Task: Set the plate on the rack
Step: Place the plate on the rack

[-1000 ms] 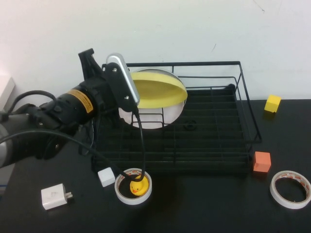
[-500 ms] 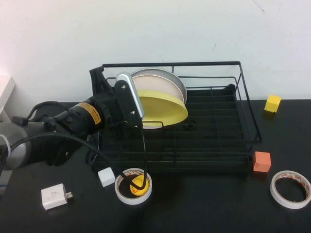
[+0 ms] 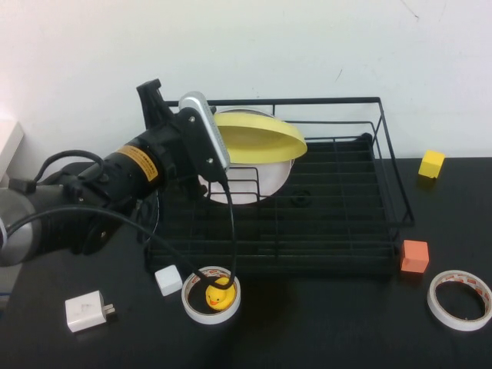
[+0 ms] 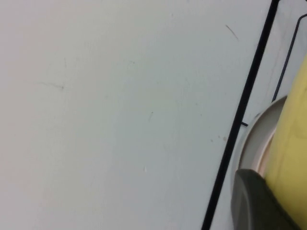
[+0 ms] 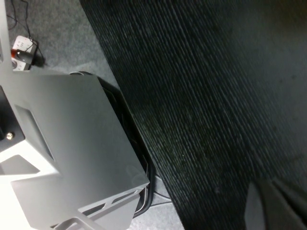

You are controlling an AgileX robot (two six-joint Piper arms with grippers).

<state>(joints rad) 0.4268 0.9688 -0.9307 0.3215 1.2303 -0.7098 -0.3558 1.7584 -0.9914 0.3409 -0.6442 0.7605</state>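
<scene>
I hold the plate (image 3: 257, 140) by its near rim in the left pincer (image 3: 219, 146), clamped tight, tilted above the rear left of the rack (image 3: 338, 207) to slot it before the pale plate (image 3: 250, 184). The right pincer (image 5: 276, 203) seems parked off the bench; its grip I cannot tell.

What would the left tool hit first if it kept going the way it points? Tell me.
The left tool, shut on the yellow plate, points across the rack toward its right side. Past the plate, the rack's right end rail looks first in line, though depth is unclear. The right tool is out of the high view.
</scene>
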